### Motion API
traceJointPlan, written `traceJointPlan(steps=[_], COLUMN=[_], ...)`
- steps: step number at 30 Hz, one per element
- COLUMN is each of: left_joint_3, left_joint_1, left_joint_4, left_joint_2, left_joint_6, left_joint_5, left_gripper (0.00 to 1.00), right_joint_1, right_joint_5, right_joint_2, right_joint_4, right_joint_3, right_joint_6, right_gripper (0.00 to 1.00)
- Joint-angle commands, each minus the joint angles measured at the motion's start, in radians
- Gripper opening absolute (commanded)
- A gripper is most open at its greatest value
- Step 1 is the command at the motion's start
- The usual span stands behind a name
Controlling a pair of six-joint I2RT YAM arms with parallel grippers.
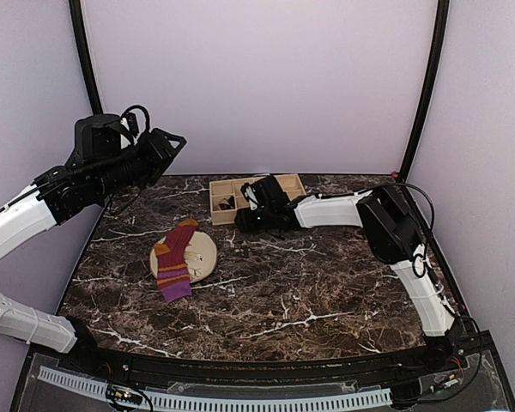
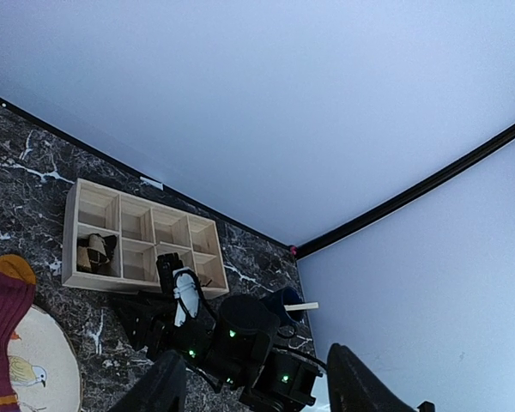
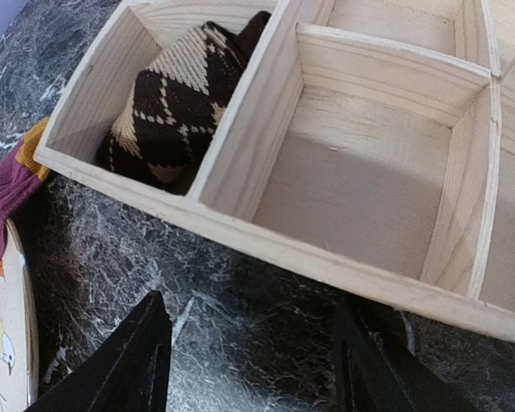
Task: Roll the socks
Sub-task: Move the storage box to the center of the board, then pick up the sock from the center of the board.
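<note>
Striped sock: magenta-purple, orange bands, orange toe. Argyle sock: black and tan diamonds. Plate: beige, with a small bird drawing. Tray: pale bare wood. Surface: dark brown marble, white veining. Walls: pale lilac.

No text, brand or number can be read anywhere. Plate has a small bird drawing, no words. White tag at 12 o'clock behind the wooden tray is too small to read.
</note>
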Motion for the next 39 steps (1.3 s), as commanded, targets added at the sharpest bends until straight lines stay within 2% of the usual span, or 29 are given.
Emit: traceJointPlan(steps=[1, 4, 8, 13, 17, 23, 30, 39], left_joint_3=[-0.005, -0.045, -0.188, -0.220, -0.231, -0.235, -0.205, -0.133], left_joint_1=[0.006, 0.006, 0.006, 0.006, 0.006, 0.004, -0.017, -0.119], left_joint_4=[0.025, 0.040, 0.122, -0.045, -0.187, -0.350, -0.516, -0.625], left_joint_2=[-0.004, 0.001, 0.023, 0.166, 0.278, 0.330, 0.360, 0.451], left_joint_6=[0.038, 0.161, 0.441, 0.521, 0.492, 0.412, 0.373, 0.343], left_joint_5=[0.007, -0.031, -0.056, -0.143, -0.128, -0.092, -0.059, -0.045], left_gripper=[0.59, 0.63, 0.66, 0.66, 0.66, 0.67, 0.69, 0.70], right_joint_1=[0.010, 0.023, 0.053, 0.104, 0.142, 0.184, 0.212, 0.230], right_joint_5=[0.004, 0.015, 0.044, 0.082, 0.080, 0.075, 0.061, 0.052], right_joint_2=[-0.089, -0.197, -0.339, -0.475, -0.556, -0.641, -0.686, -0.717], right_joint_4=[0.073, 0.132, 0.209, 0.228, 0.276, 0.347, 0.394, 0.438], right_joint_3=[-0.108, -0.257, -0.459, -0.653, -0.805, -0.960, -1.047, -1.109], right_joint_6=[-0.008, -0.008, -0.008, -0.015, 0.015, 0.056, 0.077, 0.088], right_gripper=[0.59, 0.59, 0.59, 0.60, 0.60, 0.62, 0.63, 0.63])
